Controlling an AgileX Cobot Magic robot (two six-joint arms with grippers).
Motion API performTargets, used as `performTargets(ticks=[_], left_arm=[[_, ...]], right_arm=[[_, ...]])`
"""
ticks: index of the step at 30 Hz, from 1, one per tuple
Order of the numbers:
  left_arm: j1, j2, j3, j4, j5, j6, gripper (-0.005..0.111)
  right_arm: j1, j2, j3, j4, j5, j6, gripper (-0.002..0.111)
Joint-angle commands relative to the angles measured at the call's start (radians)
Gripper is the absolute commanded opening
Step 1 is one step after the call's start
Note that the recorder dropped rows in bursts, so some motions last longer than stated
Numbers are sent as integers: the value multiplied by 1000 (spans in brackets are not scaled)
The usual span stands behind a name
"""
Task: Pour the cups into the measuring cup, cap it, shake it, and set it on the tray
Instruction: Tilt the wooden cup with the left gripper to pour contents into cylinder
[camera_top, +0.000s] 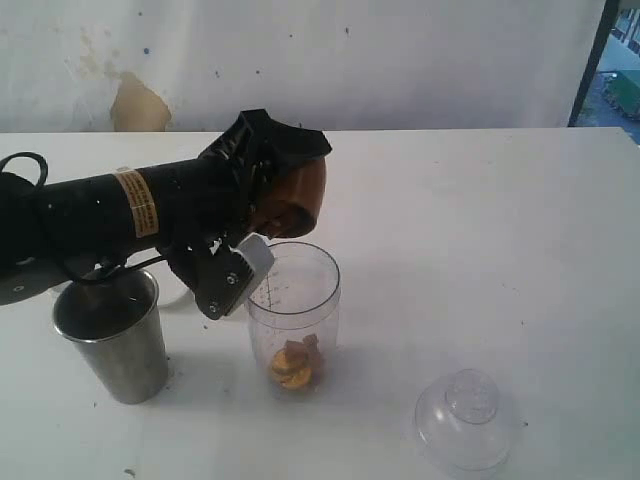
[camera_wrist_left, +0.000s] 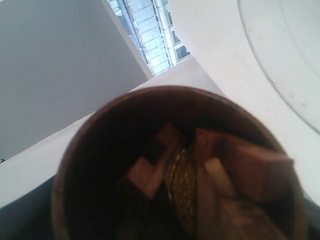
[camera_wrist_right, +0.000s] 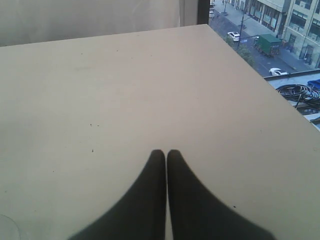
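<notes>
My left gripper (camera_top: 268, 185) is shut on the small brown cup (camera_top: 298, 192) and holds it tipped on its side just above the clear measuring cup (camera_top: 294, 315). Yellow and brown pieces (camera_top: 295, 365) lie at the bottom of the measuring cup. In the left wrist view the brown cup (camera_wrist_left: 100, 165) fills the frame, with brown, pale and gold pieces (camera_wrist_left: 200, 170) inside it. The steel tumbler (camera_top: 115, 340) stands upright left of the measuring cup. The clear dome cap (camera_top: 467, 420) rests on the table at the front right. My right gripper (camera_wrist_right: 166, 153) is shut and empty over bare table. I see no tray for certain.
The white table (camera_top: 480, 220) runs back to a pale wall. A pale flat shape with a curved edge (camera_wrist_left: 285, 55) lies beyond the brown cup in the left wrist view; I cannot tell what it is. The table's far edge (camera_wrist_right: 250, 80) borders a window.
</notes>
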Motion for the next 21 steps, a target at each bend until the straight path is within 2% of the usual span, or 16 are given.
performTargets(ticks=[1,13,21], left_arm=[[-4,-8,2,-23,-38,21,0],[-4,-8,2,-23,-52,78,0],[-4,-8,49,-43,-128,80,0]], right_arm=[[-4,-5,2,-3,-7,3,1],[-4,-5,2,-3,-7,3,1],[-4,-5,2,-3,-7,3,1]])
